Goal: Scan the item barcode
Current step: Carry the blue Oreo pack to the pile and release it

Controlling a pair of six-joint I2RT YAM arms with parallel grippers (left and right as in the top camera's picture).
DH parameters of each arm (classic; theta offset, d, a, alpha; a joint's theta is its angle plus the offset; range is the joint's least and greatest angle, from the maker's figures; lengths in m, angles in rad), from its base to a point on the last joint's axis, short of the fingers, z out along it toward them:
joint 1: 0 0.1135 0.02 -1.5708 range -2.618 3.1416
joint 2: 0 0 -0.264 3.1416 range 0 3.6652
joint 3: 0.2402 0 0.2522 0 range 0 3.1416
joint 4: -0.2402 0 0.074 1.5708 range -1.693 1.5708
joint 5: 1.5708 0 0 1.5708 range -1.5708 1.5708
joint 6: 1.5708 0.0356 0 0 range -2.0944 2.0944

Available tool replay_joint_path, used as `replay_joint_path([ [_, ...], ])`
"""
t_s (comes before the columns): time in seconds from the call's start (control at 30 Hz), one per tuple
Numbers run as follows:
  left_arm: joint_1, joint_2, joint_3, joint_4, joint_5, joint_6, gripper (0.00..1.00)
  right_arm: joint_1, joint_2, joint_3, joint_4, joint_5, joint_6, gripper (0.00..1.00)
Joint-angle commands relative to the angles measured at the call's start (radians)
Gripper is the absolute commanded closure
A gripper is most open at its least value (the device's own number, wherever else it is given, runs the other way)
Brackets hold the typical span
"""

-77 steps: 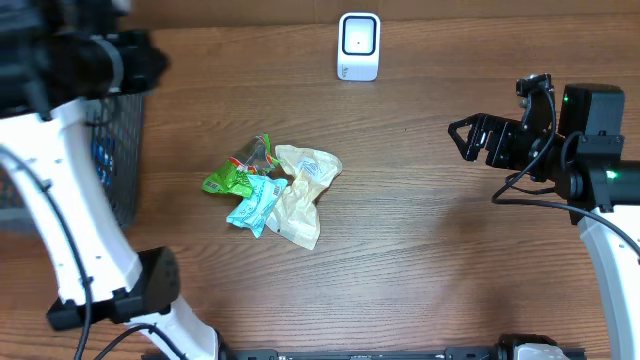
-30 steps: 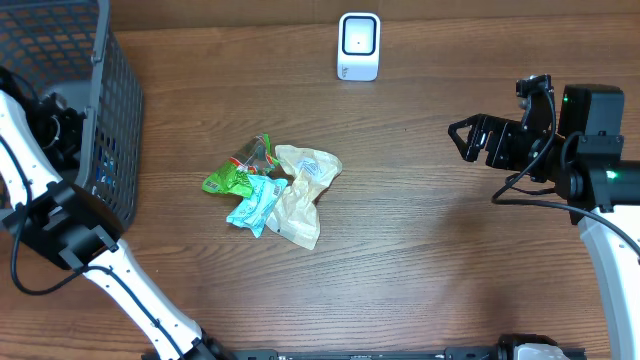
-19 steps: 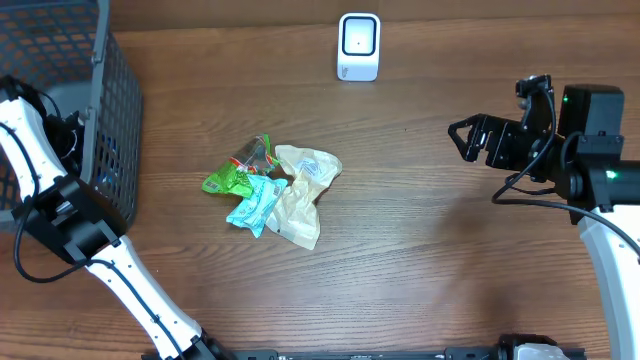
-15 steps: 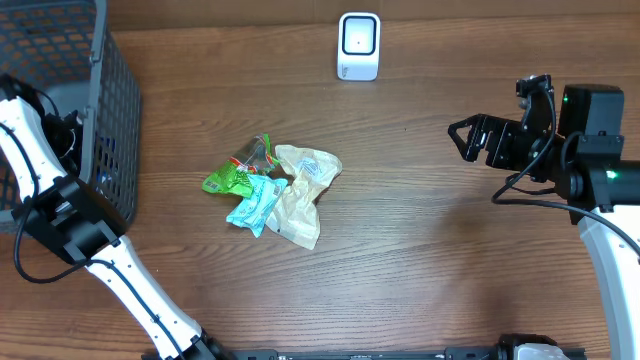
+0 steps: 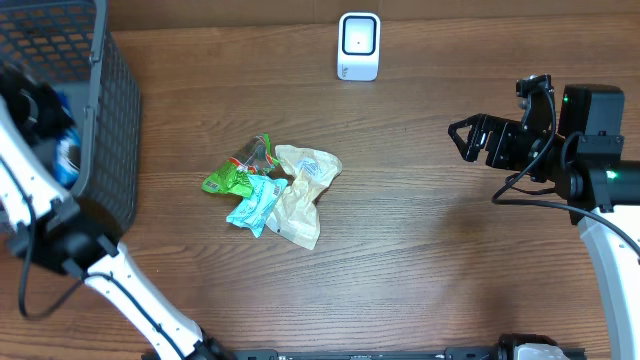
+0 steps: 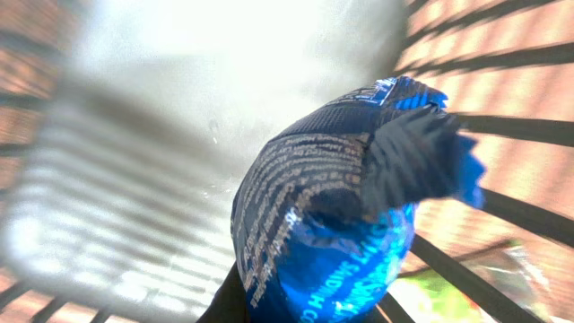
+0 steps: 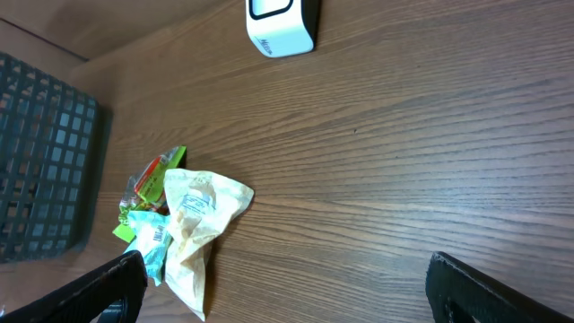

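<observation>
Status, left to right:
- 9 o'clock: left gripper (image 6: 377,193) is down inside the basket (image 5: 112,120), fingers clamped on a blue packet (image 6: 305,224). Wrist view shows the packet filling the lower middle of the frame with basket bars behind it. Overhead is blurred there and shows only a blue patch through the basket's open top
- The packet face toward the wrist cam shows fine print, no barcode that I can make out, so it's likely on another side
- Centre, slightly toward 9: a loose pile on the table (image 5: 420,260) with a green packet (image 5: 226,181), a teal packet (image 5: 252,205) and a cream wrapper (image 5: 302,190), all touching, none held
- 12 o'clock: scanner (image 5: 359,46) stands upright at the far edge with nothing in front of it
- 3 o'clock: right gripper (image 5: 462,140) hovers above the table, fingers wide apart and empty, well clear of the pile

Progress: pick looks done, scan not started. Left to do: lift the packet out of the basket, carry it to 12 o'clock, find the barcode and turn it toward the scanner window. I'd call it early stage
</observation>
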Motion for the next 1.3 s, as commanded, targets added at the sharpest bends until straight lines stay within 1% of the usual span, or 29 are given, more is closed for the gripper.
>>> replay_joint_path([
  [0.0,-0.016,-0.277,0.068,-0.006,0.032,-0.04,0.96,-0.002,-0.005,0.007,0.022,-0.019,0.026,0.0],
  [0.1,-0.062,-0.418,0.068,-0.006,0.032,-0.048,0.96,-0.002,-0.005,0.007,0.047,-0.041,0.031,0.0],
  [0.17,-0.131,-0.501,0.068,-0.006,0.032,-0.048,0.96,-0.002,-0.005,0.007,0.049,-0.043,0.03,0.0],
  [0.23,-0.214,-0.544,0.067,-0.006,0.033,-0.047,0.96,-0.002,-0.005,0.007,0.045,-0.043,0.03,0.0],
  [0.37,-0.396,-0.561,0.029,-0.006,0.032,-0.047,0.96,-0.002,-0.005,0.007,0.032,-0.043,0.03,0.0],
  [0.47,-0.528,-0.554,-0.098,-0.006,0.02,-0.048,0.96,-0.002,-0.005,0.007,0.014,-0.042,0.029,0.0],
  [0.5,-0.552,-0.551,-0.137,-0.006,0.021,-0.051,0.96,-0.002,-0.005,0.007,0.008,-0.042,0.026,0.0],
  [0.6,-0.657,-0.537,-0.329,0.018,0.021,-0.074,0.96,-0.002,-0.005,0.007,0.005,-0.039,0.025,0.0],
  [0.8,-0.844,-0.497,-0.708,0.217,0.018,-0.086,0.96,-0.002,-0.005,0.007,0.026,-0.039,0.026,0.0],
  [0.83,-0.873,-0.489,-0.788,0.26,-0.005,-0.116,0.96,-0.002,-0.005,0.007,0.025,-0.039,0.026,0.0],
  [0.9,-0.907,-0.476,-0.909,0.321,-0.053,-0.175,0.96,-0.002,-0.005,0.007,0.02,-0.039,0.026,0.0],
  [1.03,-0.938,-0.47,-1.095,0.423,-0.062,-0.251,0.96,-0.002,-0.005,0.007,0.02,-0.039,0.026,0.0],
  [1.2,-0.943,-0.47,-1.199,0.49,-0.063,-0.323,0.96,-0.002,-0.005,0.007,0.02,-0.039,0.026,0.0],
  [1.27,-0.943,-0.47,-1.209,0.495,-0.105,-0.348,0.96,-0.002,-0.005,0.007,0.02,-0.039,0.026,0.0],
])
